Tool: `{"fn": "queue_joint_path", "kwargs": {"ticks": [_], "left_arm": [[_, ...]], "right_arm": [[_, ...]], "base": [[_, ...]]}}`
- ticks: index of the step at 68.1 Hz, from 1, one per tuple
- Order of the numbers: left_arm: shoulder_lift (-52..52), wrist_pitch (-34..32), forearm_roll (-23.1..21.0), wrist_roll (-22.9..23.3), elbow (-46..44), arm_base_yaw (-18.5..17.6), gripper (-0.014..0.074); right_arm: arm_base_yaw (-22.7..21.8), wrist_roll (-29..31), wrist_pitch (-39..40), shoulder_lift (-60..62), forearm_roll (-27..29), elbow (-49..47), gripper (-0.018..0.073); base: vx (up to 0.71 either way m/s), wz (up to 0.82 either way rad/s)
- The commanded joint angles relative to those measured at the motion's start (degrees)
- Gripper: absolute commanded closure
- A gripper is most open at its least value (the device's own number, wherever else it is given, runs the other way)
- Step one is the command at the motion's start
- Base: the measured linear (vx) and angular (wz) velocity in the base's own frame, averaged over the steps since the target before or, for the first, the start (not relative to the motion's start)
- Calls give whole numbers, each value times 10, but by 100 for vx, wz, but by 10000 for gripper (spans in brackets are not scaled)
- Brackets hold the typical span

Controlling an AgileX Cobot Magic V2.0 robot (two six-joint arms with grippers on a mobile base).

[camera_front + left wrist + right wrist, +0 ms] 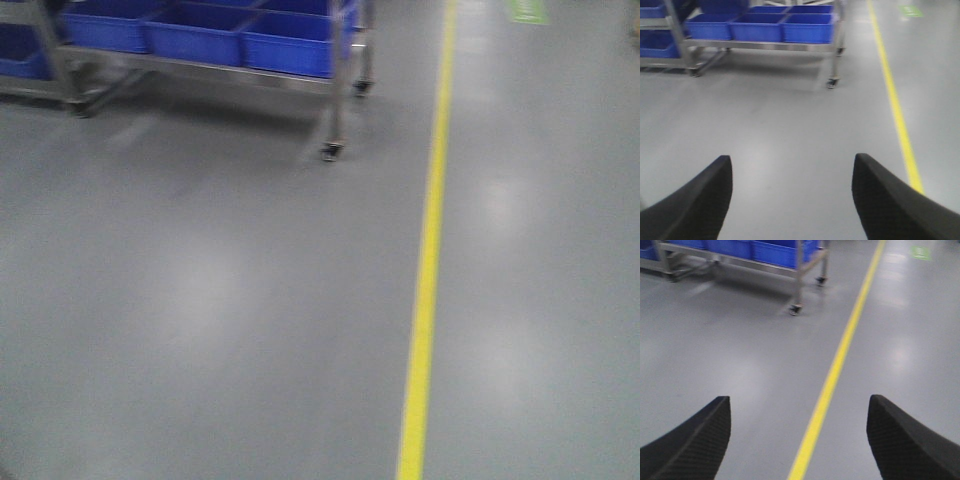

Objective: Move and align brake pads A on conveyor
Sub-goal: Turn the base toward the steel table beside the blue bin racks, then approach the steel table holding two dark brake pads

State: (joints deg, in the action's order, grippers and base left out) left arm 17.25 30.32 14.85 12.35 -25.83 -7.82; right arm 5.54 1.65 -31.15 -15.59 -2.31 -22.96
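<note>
The brake pads A and the conveyor are out of view in all three views. My left gripper [792, 162] is open, its two black fingers spread wide over bare grey floor with nothing between them. My right gripper [799, 402] is open too, held above the floor with a yellow floor line [832, 375] running between its fingers. Neither gripper shows in the front view.
A steel wheeled cart [335, 100] carrying blue plastic bins [200, 30] stands at the far left; it also shows as the cart [832, 55] and the cart [799, 280] in the wrist views. A yellow floor line [428, 260] runs away ahead. A green floor mark [527, 10] lies far off.
</note>
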Motion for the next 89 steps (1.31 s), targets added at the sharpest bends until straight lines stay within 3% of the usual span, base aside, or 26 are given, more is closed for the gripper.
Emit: {"fn": "queue_joint_path", "kwargs": {"ticks": [1, 37, 89], "left_arm": [[6, -36, 4, 2, -14, 0, 116], [6, -36, 4, 2, -14, 0, 116], [6, -36, 4, 2, -14, 0, 116]], "right_arm": [[-2, 0, 44, -7, -5, -14, 20], [-2, 0, 44, -7, -6, -14, 20], [-2, 0, 44, -7, -5, -14, 20]], "base": [[34, 88], [32, 96], [26, 68]]}}
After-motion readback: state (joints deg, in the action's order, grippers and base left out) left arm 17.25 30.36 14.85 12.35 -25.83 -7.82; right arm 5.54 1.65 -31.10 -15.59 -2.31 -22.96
